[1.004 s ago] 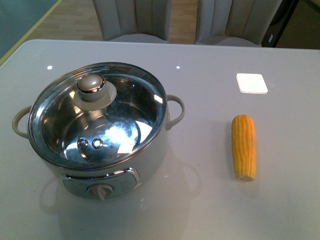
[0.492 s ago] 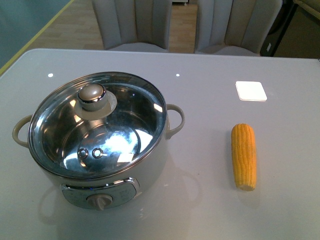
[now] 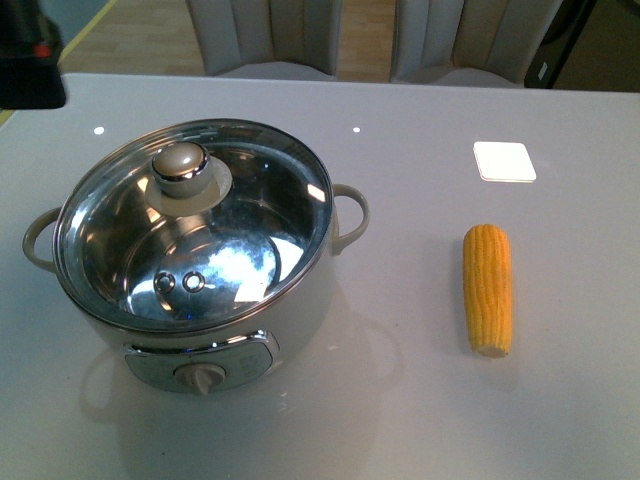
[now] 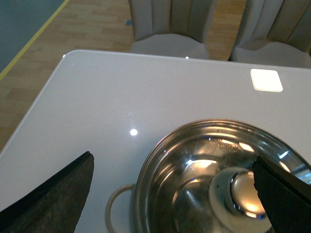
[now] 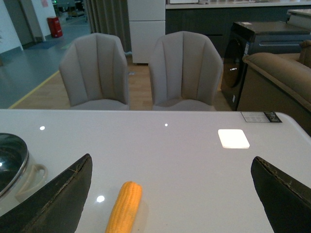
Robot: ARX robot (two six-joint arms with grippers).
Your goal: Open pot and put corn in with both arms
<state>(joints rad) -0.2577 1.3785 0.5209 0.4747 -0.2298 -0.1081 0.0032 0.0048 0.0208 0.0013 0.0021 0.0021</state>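
Glass and steel under the left gripper (image 4: 172, 160): lid (image 3: 230, 250) seated on the pot (image 3: 300, 335), knob (image 4: 240, 196) still some way ahead of the fingers (image 4: 53, 199). Jaws spread wide, holding nothing, poised above the rim on the side of one loop handle, most likely in order to drop onto the knob and lift. Not centred over the knob, by the look of the wrist view; probably calls for a shift toward it before closing.

Yellow corn (image 5: 124, 208) below the right gripper (image 5: 171, 159) and a little off its centre line, lying flat on the table (image 3: 400, 420), roughly lengthwise along the line of approach. Likewise wide open and empty, held high above the surface, well apart from the cob. Set well clear of the pot, perhaps to give each arm its own ground: left for the lid, right for the cob, no crossing.

Nothing of the task done yet, judging from the closed pot and the corn out on the table. Lid off first, presumably, then corn in. Smooth rounded knob, small target: some risk of slipping if pinched off-centre. White square reflection of a ceiling light beyond the corn, farther from the right gripper; chairs (image 5: 97, 68) past the table edge, of no concern.
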